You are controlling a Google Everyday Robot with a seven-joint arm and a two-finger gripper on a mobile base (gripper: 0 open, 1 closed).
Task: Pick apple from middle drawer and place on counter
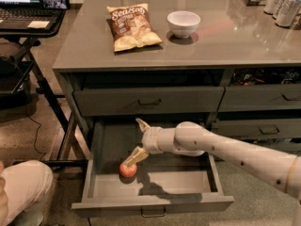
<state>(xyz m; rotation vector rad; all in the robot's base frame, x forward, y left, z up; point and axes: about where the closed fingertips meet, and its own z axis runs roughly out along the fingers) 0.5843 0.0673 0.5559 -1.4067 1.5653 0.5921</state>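
The apple (128,170), small and red with a yellowish patch, lies on the grey floor of the open middle drawer (150,204), towards its left front. My gripper (138,141) is inside the drawer, just above and to the right of the apple. It is open, with its fingers spread wide. The lower finger (135,156) points down at the apple's top and seems to touch it. The upper finger (141,124) is up near the drawer above. The counter (221,41) spans the top of the cabinets.
On the counter are a chip bag (131,26), a white bowl (183,23) and cans (286,4) at the far right. A black laptop stand (28,22) is at the left. A light-clothed knee (23,187) is at the lower left.
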